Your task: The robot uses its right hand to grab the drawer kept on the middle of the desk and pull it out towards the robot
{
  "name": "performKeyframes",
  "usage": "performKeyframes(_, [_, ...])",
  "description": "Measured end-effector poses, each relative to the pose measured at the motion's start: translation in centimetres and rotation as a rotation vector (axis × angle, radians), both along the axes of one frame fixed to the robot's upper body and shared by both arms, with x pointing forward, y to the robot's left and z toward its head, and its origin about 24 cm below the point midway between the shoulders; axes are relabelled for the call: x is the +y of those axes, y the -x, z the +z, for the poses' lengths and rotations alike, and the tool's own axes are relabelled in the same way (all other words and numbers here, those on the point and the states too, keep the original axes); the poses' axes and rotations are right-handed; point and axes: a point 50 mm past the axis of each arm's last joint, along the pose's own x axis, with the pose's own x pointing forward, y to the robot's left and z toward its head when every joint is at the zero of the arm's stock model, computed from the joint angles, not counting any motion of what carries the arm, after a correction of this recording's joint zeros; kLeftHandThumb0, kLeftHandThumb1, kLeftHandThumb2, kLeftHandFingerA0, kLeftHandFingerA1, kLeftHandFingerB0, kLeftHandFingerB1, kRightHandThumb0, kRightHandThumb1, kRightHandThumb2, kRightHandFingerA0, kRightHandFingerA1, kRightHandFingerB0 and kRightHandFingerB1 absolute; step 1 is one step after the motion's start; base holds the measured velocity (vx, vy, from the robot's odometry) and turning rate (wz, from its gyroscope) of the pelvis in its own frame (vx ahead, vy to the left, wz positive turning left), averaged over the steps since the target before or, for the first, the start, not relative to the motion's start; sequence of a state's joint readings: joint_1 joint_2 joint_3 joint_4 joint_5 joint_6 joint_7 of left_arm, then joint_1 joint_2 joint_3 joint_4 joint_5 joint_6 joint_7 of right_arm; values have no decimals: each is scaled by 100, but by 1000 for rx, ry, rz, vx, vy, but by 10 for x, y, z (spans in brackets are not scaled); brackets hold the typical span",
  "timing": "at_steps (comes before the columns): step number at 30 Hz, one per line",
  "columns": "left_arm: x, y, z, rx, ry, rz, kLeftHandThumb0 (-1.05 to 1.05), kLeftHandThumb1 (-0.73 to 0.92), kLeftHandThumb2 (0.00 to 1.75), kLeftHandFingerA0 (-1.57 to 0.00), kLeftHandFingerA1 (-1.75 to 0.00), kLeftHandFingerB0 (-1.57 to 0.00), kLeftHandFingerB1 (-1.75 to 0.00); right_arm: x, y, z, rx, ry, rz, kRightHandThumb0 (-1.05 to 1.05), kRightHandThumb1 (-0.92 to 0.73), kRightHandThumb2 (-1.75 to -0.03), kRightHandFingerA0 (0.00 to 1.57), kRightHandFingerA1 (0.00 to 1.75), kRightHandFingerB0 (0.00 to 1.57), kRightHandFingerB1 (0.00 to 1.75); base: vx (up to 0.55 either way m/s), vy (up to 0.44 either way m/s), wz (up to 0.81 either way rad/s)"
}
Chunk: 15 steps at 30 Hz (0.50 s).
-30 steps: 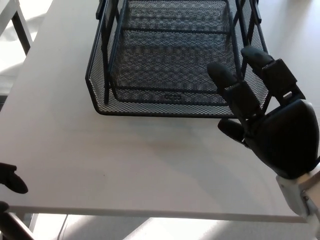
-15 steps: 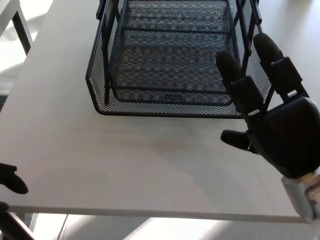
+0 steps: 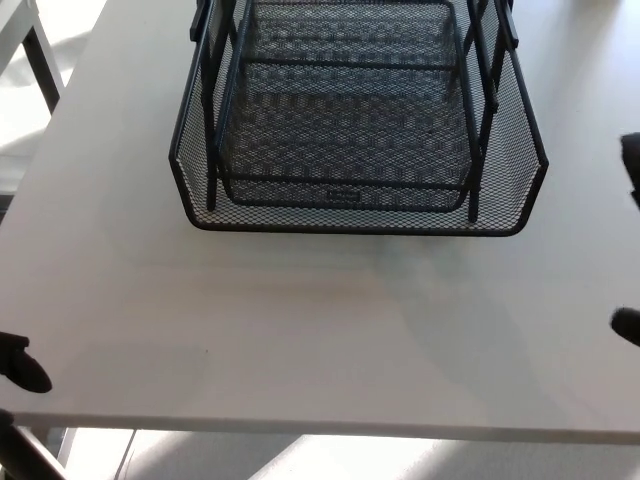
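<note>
Black right robot hand mostly withdrawn

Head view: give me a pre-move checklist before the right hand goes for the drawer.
1. Drawer in view, mid-desk, front rim facing the robot: ok.
2. Desk bare between the drawer and the near edge: ok.
3. Right hand placed at the drawer: not ok, only slivers show at the right picture edge, apart from the mesh.
4. Right hand open for the grab: ok.
5. Left hand out of the pull path: ok, at the desk's near left corner.
</note>
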State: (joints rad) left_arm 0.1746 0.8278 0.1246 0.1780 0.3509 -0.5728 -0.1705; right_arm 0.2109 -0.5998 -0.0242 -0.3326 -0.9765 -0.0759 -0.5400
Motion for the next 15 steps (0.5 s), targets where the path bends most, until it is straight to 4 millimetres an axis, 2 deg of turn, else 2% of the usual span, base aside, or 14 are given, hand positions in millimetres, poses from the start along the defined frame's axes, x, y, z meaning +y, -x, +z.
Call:
performKeyframes(2, [0,1,0,0,-1,1,-28,57,57,-78,-88,-81,-60,-11,10,0,15,0,-37,-70,-40,-74,0,9,0,21,0,0,0])
performKeyframes(3, [1,1,0,0,-2,1,-27,57,57,-78,-88,-82,-59,-17,15,-1,21,1,-56,-70,-40,-73,0,8,1,19,0,0,0])
performKeyframes(4, [1,1,0,0,-2,0,-28,57,57,-78,-87,-81,-58,-22,18,-1,21,1,-69,-63,-37,-76,0,18,0,28,0,0,0])
performKeyframes(5, [1,1,0,0,-3,0,-28,57,57,-78,-86,-81,-58,-26,21,-1,21,1,-80,-63,-37,-76,0,20,0,29,0,0,0])
performKeyframes(6, [1,1,-1,1,-3,1,-28,57,57,-79,-88,-81,-59,-33,23,-3,18,1,-98,-70,-40,-76,0,13,0,26,0,0,0])
performKeyframes(9, [1,2,-1,2,-2,1,-28,57,57,-80,-89,-81,-60,-50,29,-7,14,8,-159,-62,-38,-79,0,22,0,33,0,0,0])
performKeyframes(10, [1,2,-1,3,-2,2,-27,56,57,-80,-90,-82,-60,-57,31,-9,14,10,-183,-59,-51,-56,0,34,5,34,0,0,0])
performKeyframes(11, [2,2,-1,4,-2,3,-27,56,57,-80,-90,-82,-61,-63,32,-10,16,11,-206,-61,-38,-73,5,32,7,40,0,0,0])
performKeyframes(14, [2,2,-2,6,-2,6,-28,57,57,-79,-89,-81,-61,-79,36,-18,23,8,-264,-64,-42,-76,6,37,11,43,0,0,0])
performKeyframes(15, [3,2,-2,6,-1,7,-27,56,57,-79,-89,-81,-61,-87,38,-23,34,6,-294,-57,-54,-58,8,30,15,31,0,0,0])
